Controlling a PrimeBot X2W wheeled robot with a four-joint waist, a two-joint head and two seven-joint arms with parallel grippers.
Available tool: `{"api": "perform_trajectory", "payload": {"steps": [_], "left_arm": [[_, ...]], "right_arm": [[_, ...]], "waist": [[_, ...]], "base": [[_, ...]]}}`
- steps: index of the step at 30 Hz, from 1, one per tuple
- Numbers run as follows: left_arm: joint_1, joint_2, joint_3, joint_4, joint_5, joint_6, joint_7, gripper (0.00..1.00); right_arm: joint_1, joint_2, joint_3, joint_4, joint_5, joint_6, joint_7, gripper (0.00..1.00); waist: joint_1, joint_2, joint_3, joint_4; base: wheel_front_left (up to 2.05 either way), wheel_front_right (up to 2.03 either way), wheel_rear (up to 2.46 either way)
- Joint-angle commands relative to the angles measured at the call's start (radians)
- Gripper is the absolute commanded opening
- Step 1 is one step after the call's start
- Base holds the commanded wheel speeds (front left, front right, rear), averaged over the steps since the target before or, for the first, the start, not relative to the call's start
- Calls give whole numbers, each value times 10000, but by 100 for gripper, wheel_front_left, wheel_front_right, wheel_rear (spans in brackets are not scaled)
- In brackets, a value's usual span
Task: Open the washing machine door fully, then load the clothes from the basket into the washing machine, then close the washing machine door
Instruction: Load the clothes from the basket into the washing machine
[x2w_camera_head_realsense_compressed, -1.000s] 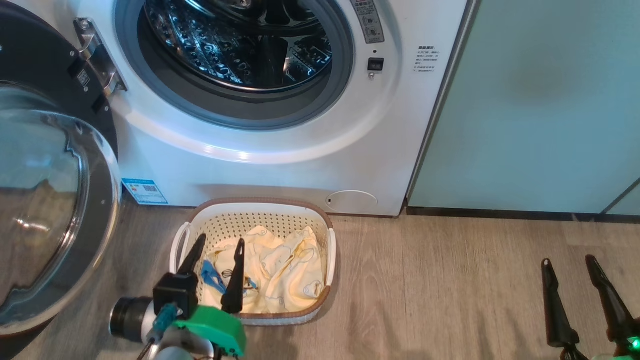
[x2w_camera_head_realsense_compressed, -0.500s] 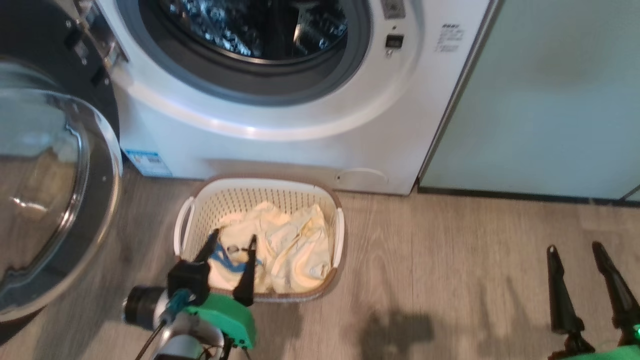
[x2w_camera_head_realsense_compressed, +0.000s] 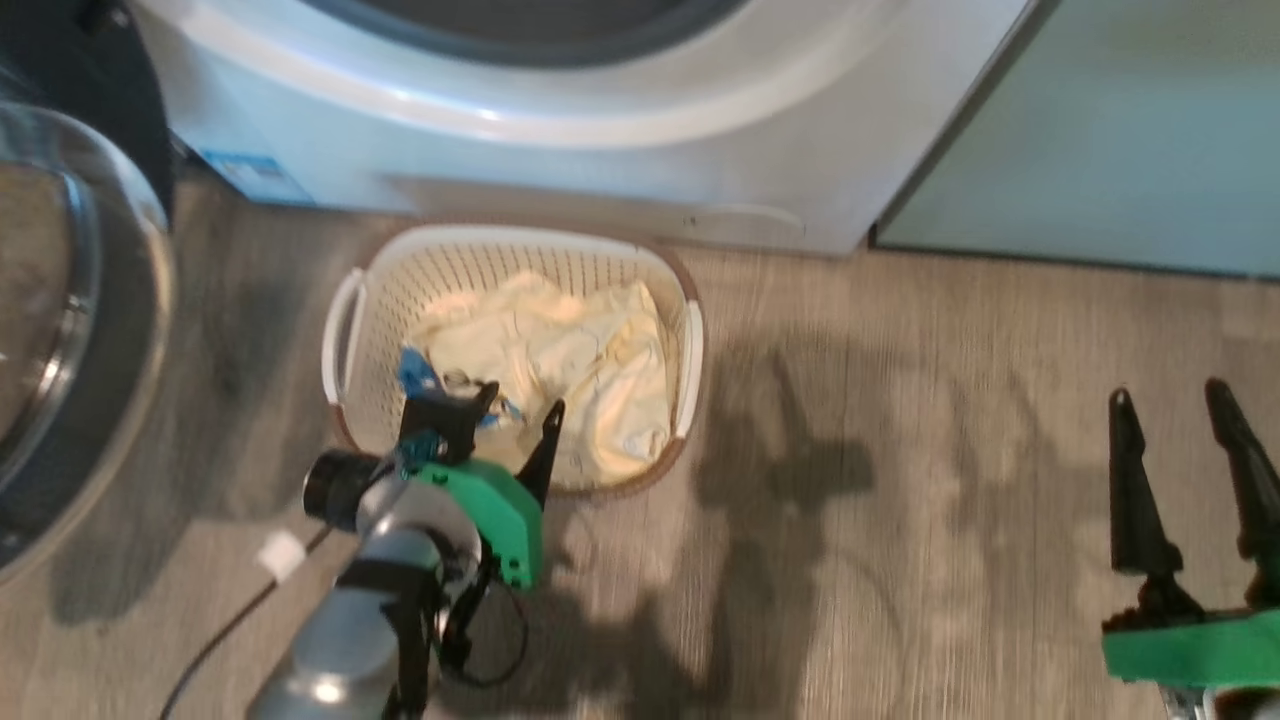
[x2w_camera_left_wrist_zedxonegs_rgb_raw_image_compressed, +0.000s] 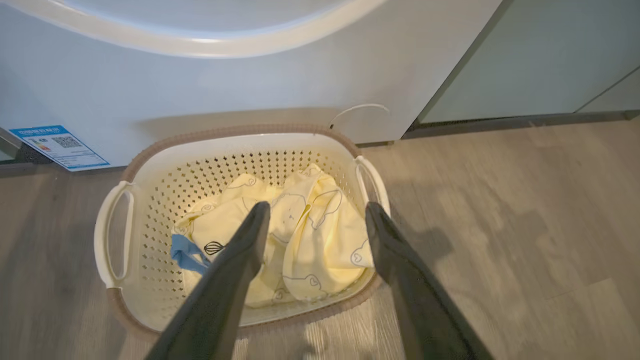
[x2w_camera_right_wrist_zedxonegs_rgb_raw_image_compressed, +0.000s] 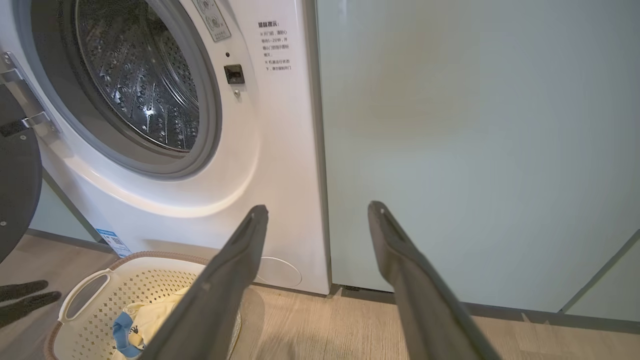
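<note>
The cream basket (x2w_camera_head_realsense_compressed: 345, 330) stands on the floor in front of the white washing machine (x2w_camera_head_realsense_compressed: 560, 150). Pale yellow clothes (x2w_camera_head_realsense_compressed: 590, 350) with a bit of blue fabric (x2w_camera_head_realsense_compressed: 412, 368) lie in it. My left gripper (x2w_camera_head_realsense_compressed: 522, 400) hangs open over the basket's near edge, holding nothing. In the left wrist view its fingers (x2w_camera_left_wrist_zedxonegs_rgb_raw_image_compressed: 250, 245) spread above the clothes (x2w_camera_left_wrist_zedxonegs_rgb_raw_image_compressed: 320, 235) and the basket (x2w_camera_left_wrist_zedxonegs_rgb_raw_image_compressed: 235, 132). The washing machine door (x2w_camera_head_realsense_compressed: 70, 300) stands open at the left. My right gripper (x2w_camera_head_realsense_compressed: 1167, 392) is open over bare floor at the lower right, and in its wrist view the right gripper (x2w_camera_right_wrist_zedxonegs_rgb_raw_image_compressed: 320, 207) faces the washing machine (x2w_camera_right_wrist_zedxonegs_rgb_raw_image_compressed: 270, 150) and the steel drum (x2w_camera_right_wrist_zedxonegs_rgb_raw_image_compressed: 135, 80).
Pale green cabinet doors (x2w_camera_head_realsense_compressed: 1100, 130) adjoin the washer on the right. Wood-look floor (x2w_camera_head_realsense_compressed: 900, 500) spreads between the basket and my right gripper. A blue sticker (x2w_camera_left_wrist_zedxonegs_rgb_raw_image_compressed: 57, 146) marks the washer's lower left corner. A dark cable (x2w_camera_head_realsense_compressed: 230, 620) trails beside my left forearm.
The head camera has tilted down, so the washer's opening has slid out at the top. My left gripper stays open over the basket, now nearer its front rim. The right gripper is still open.
</note>
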Motion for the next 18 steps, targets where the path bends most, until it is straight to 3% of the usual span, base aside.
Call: {"api": "perform_trajectory", "payload": {"steps": [1, 9, 18], "left_arm": [[-616, 66, 156, 384, -82, -119, -20, 100], [-2493, -66, -338, 3124, -563, -586, 82, 100], [-3999, 27, -1125, 4752, -1598, -672, 420, 100]], "right_arm": [[-309, -162, 257, -377, 79, -27, -95, 100], [-965, -162, 369, -483, 221, -27, -95, 100], [-1526, -162, 325, -649, 532, -27, -95, 100]], "waist": [[-2, 0, 808, -236], [-2, 0, 2308, -764], [-2, 0, 3808, -1387]], "base": [[0, 0, 0], [0, 0, 0], [0, 0, 0]]}}
